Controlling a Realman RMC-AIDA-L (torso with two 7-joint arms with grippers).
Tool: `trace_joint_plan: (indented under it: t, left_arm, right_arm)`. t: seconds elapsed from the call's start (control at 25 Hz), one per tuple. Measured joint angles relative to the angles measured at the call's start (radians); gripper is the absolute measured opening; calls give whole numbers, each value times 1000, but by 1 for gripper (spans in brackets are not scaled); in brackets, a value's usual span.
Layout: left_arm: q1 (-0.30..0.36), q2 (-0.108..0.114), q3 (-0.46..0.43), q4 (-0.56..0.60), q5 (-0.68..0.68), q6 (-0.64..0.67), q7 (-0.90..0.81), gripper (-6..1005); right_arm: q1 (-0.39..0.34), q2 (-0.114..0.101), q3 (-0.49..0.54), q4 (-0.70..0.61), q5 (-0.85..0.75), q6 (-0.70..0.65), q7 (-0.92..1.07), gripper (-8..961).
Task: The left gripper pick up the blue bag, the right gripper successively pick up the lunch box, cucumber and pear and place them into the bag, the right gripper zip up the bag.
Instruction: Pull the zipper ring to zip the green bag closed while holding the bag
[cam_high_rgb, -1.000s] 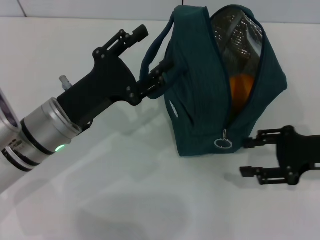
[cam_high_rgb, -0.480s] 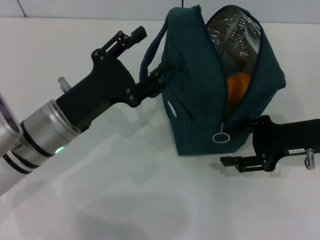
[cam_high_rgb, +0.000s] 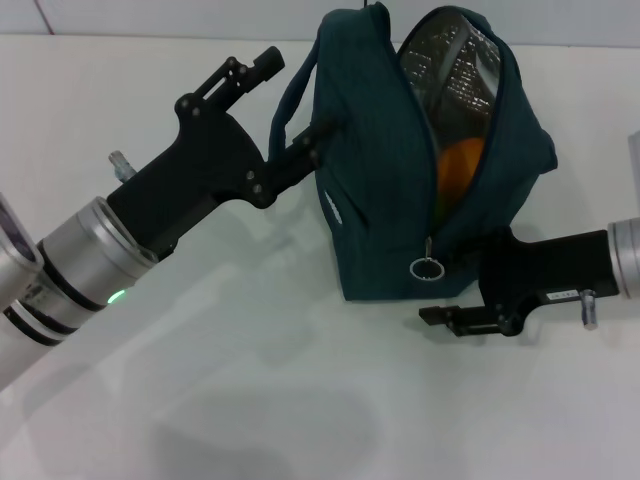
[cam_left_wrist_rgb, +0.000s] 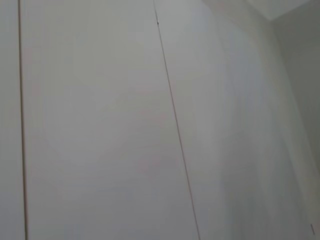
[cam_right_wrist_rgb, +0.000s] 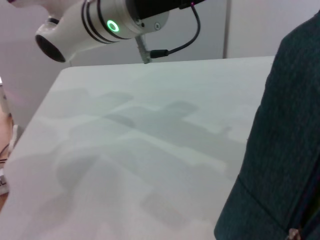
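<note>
In the head view the blue bag (cam_high_rgb: 385, 190) stands tilted on the white table, its mouth open, with silver foil lining (cam_high_rgb: 450, 60) showing. The orange pear (cam_high_rgb: 460, 165) lies inside. The lunch box and cucumber are hidden. My left gripper (cam_high_rgb: 298, 98) has its jaws apart, and the lower finger (cam_high_rgb: 305, 145) is hooked through a bag handle (cam_high_rgb: 290, 95). My right gripper (cam_high_rgb: 455, 280) is open at the bag's lower right corner, just right of the silver zipper ring (cam_high_rgb: 425, 268). The right wrist view shows the bag's side (cam_right_wrist_rgb: 285, 145) and the left arm's green ring (cam_right_wrist_rgb: 111, 25).
The white table (cam_high_rgb: 250, 400) spreads in front of and to the left of the bag. A pale object (cam_high_rgb: 635, 150) shows at the right edge. The left wrist view shows only a plain white surface (cam_left_wrist_rgb: 150, 125).
The bag has shifted left and tipped as my right gripper moved in toward it. My right gripper has moved left and down to the bag's corner, near the zipper ring.
</note>
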Motion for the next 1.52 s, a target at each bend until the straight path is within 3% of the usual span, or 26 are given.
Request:
trace_joint_plan:
  t: [0.16,0.36,0.44,0.8,1.0,1.36,1.52]
  left_arm:
    - [2,0,0,0,-3,0,9,743]
    - [2,0,1,-2,-4,-1,9,743]
    - [2,0,1,-10,-4,-1,12,743]
    - [13,1,0,-52,-4,0,66,732]
    - [58,1,0,-56,-4,2,67,719]
    - [145,2,4,-107,0,-73,88,669]
    - [134,0,7,-147,10,-130,89,648]
  right_arm:
    - [2,0,-64,-4,46,49,-2,546]
    - [10,0,-167,-13,121,145,-11,327]
    - [11,0,-192,-17,135,171,-18,293]
    - [1,-1,-209,-26,200,121,-110,142]
    - [-4,-2,-210,-47,210,113,-116,11]
    - [-30,-4,-212,-121,313,109,-264,11]
    - [-23,-2,-215,-127,314,107,-317,11]
